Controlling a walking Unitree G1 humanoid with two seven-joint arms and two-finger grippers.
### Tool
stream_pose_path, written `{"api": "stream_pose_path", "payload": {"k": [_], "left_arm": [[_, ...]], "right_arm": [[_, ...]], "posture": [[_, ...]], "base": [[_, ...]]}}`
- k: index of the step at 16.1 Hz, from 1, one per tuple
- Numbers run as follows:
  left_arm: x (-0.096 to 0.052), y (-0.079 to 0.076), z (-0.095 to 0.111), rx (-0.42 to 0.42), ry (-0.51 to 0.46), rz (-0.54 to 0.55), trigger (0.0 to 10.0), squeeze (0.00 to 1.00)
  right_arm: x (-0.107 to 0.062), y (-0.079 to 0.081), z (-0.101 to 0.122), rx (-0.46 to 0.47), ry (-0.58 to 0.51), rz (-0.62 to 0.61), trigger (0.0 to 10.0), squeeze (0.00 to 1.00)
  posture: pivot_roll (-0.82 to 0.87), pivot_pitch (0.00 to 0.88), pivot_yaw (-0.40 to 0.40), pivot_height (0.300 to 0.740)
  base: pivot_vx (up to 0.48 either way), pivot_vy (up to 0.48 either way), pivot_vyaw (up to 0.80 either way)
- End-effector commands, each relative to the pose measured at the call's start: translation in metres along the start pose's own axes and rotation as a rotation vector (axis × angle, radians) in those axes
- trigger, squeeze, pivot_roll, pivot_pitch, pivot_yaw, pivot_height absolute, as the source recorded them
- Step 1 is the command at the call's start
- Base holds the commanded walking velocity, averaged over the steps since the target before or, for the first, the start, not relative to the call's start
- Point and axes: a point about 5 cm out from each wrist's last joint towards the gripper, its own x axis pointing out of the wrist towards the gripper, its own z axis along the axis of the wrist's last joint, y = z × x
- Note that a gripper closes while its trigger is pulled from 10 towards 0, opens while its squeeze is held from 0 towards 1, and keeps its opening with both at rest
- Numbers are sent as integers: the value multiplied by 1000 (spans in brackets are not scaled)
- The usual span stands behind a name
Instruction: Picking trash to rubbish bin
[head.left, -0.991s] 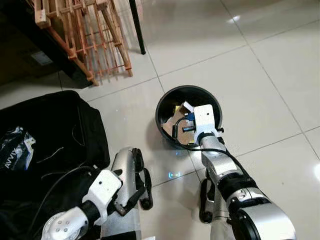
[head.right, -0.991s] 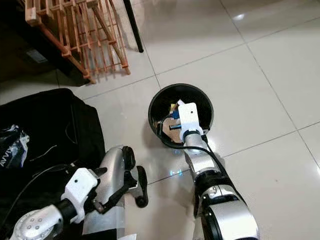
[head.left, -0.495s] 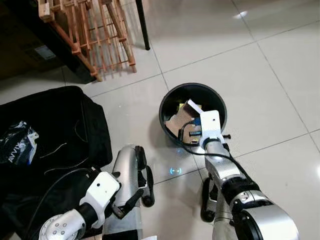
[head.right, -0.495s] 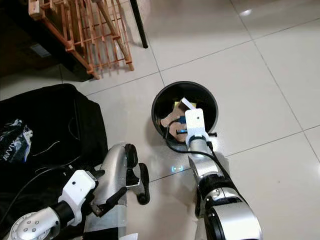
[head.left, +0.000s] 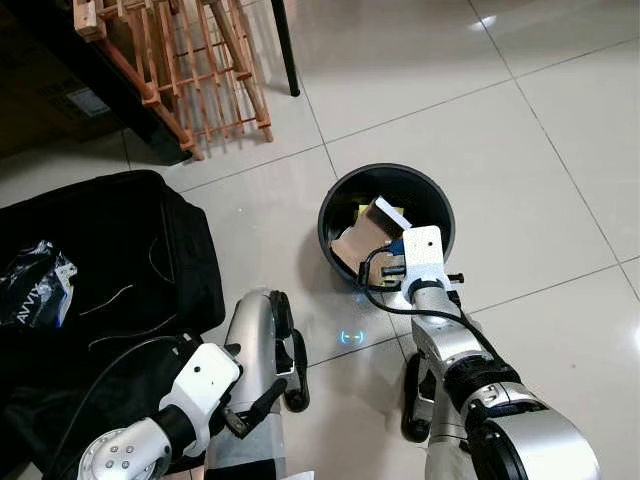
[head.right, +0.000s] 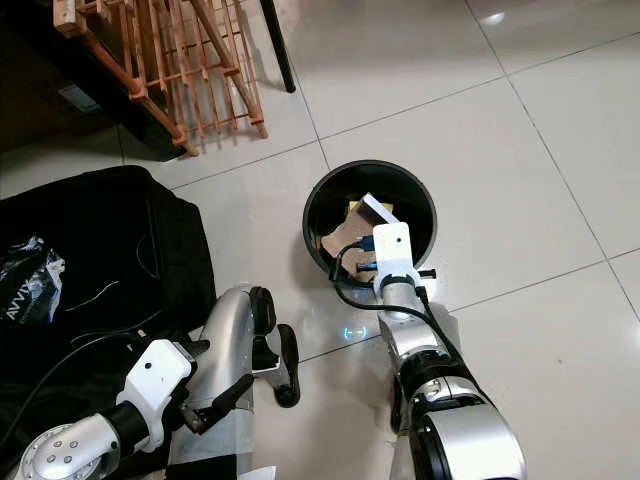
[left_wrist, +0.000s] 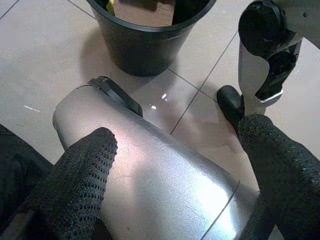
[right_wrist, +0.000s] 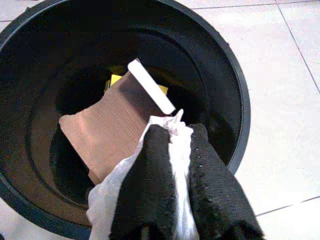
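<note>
Lettering first: white capitals reading "AVVIX", or close to it, run along the crumpled dark plastic packet (head.left: 32, 290) at the left edge of the head view, lying on the black bag (head.left: 120, 260) that spreads over the lower left. Nothing else carries readable writing.

Centre frame sits the round black rubbish bin (head.left: 338, 199) on pale glossy floor tiles (head.left: 520, 150). Inside it leans a brown corrugated cardboard piece (head.left: 362, 235) with a white edge, and something yellow (right_wrist: 115, 78) peeks out behind it. The right gripper (right_wrist: 172, 165) is over the bin's near rim, its two black fingers pinched tight on a crumpled white tissue (right_wrist: 179, 137) that bulges between and below them. That detail comes from the right wrist camera; from the head camera the white wrist housing covers the fingers and the tissue.

Lower left, the left gripper (left_wrist: 175, 150) hangs by the robot's silver leg (left_wrist: 160, 185), fingers spread wide apart, nothing between them. Its wrist camera catches the bin's outer wall and the robot's black foot (left_wrist: 230, 102) on the tiles.

Upper left of the frame, a wooden slatted rack (head.left: 190, 70) leans beside a thin black pole (head.left: 281, 48).
</note>
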Motion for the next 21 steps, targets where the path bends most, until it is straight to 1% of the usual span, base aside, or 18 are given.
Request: {"api": "stream_pose_path", "payload": {"k": [1, 6, 11, 16, 17, 19, 20, 21], "left_arm": [[-5, -5, -8, -20, 40, -10, 10000, 0], [-6, -5, -9, -24, 49, -11, 10000, 0], [-9, -4, -11, -22, 58, -9, 10000, 0], [-10, -4, -12, -17, 62, -4, 10000, 0], [-10, -4, -12, -14, 64, -2, 10000, 0], [-11, -5, -12, -13, 68, -1, 10000, 0], [-11, -5, -12, -13, 69, -1, 10000, 0], [-12, -5, -12, -13, 70, -1, 10000, 0]], "right_arm": [[-5, 4, -14, -2, 40, 5, 10000, 1000], [-7, 2, -18, -6, 45, -12, 10000, 1000], [-4, -13, -12, -6, -11, -91, 10000, 1000], [-2, -20, -5, -15, -48, -128, 10000, 1000], [-1, -24, -3, -29, -66, -148, 10000, 1000], [-2, -26, -4, -39, -66, -162, 10000, 1000], [-2, -25, -6, -36, -59, -150, 10000, 1000], [-2, -26, -5, -61, -71, -166, 10000, 1000]], "posture": [[279, 530, 134, 573], [276, 537, 138, 573], [279, 545, 149, 573], [279, 549, 154, 573], [281, 554, 157, 573], [281, 556, 157, 573], [284, 558, 159, 573], [284, 558, 159, 573]], "base": [[0, 0, 0], [0, 0, 0], [0, 0, 0], [0, 0, 0], [0, 0, 0], [0, 0, 0], [0, 0, 0], [0, 0, 0]]}}
